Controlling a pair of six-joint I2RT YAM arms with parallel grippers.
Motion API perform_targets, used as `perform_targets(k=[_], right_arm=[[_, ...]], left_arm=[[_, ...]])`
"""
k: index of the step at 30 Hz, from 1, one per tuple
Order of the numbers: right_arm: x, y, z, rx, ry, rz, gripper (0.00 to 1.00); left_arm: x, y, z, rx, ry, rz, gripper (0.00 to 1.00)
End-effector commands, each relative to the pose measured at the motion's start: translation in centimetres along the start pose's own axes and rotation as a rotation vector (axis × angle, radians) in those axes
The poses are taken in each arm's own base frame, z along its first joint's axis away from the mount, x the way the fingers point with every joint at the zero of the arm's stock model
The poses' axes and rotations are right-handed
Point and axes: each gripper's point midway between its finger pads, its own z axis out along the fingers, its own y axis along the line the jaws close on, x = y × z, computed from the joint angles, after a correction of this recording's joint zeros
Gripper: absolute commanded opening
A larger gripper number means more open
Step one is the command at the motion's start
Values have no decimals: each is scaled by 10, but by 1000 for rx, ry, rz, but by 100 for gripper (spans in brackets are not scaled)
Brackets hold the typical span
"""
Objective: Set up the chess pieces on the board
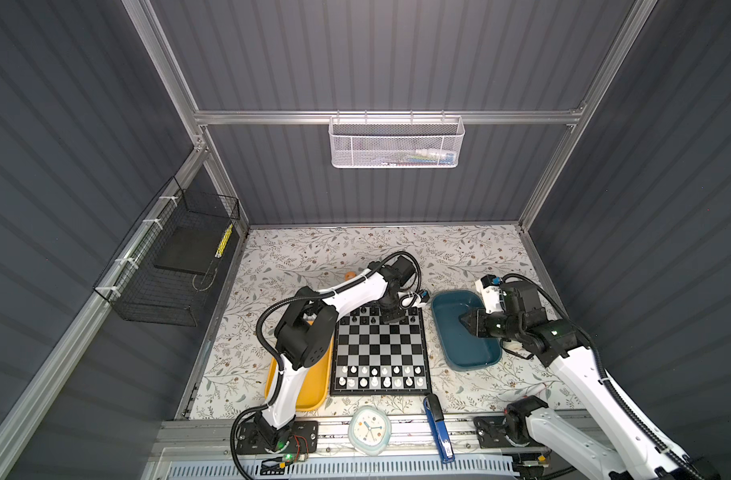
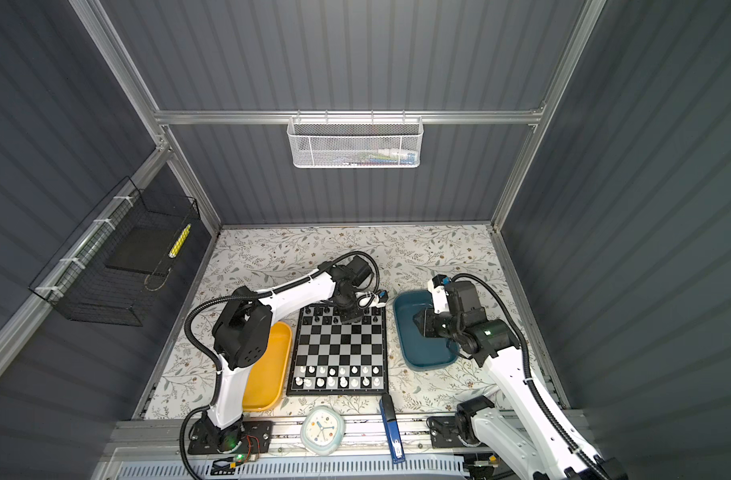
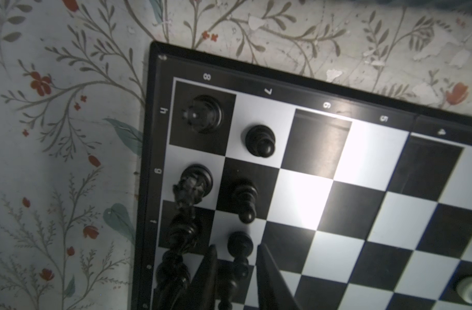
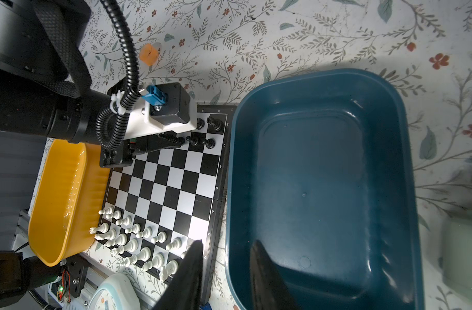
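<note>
We see it only from the left wrist: left gripper [image 3: 236,246] loosely straddles a black pawn [image 3: 239,243]; right gripper [image 4: 228,243] is part-open, empty.

Corner of board [image 3: 358,204] on floral cloth [image 3: 55,134]. Black rook [image 3: 201,115] on corner square, black pawn [image 3: 260,141] at its four o'clock. At six o'clock, left gripper [image 3: 237,248] parted around second pawn [image 3: 240,243].
</note>
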Motion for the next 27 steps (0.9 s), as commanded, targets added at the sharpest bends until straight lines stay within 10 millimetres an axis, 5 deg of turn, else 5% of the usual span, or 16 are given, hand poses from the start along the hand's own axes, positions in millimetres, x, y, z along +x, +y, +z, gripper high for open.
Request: perform_targets(k=[1,14,20,24,27], right_arm=[[1,-1,0,2,-3,4,33],[-11,1,-5,13,-30,-12,39],[-32,-1,-8,57,-77,-11,64],[-58,-16,-13,171,-159,-4,99],[-75,-23,-16,232,-208,-75,99]], left_arm=[[-9,-4,-21,-5,-27,3,28],[-13,-5,-49,-28,-54,15,30],[-16,-4,-72,-56,-79,18,36],[-16,0,-94,-107,-97,15,53],[-11,10,-113,-167,-114,-2,77]])
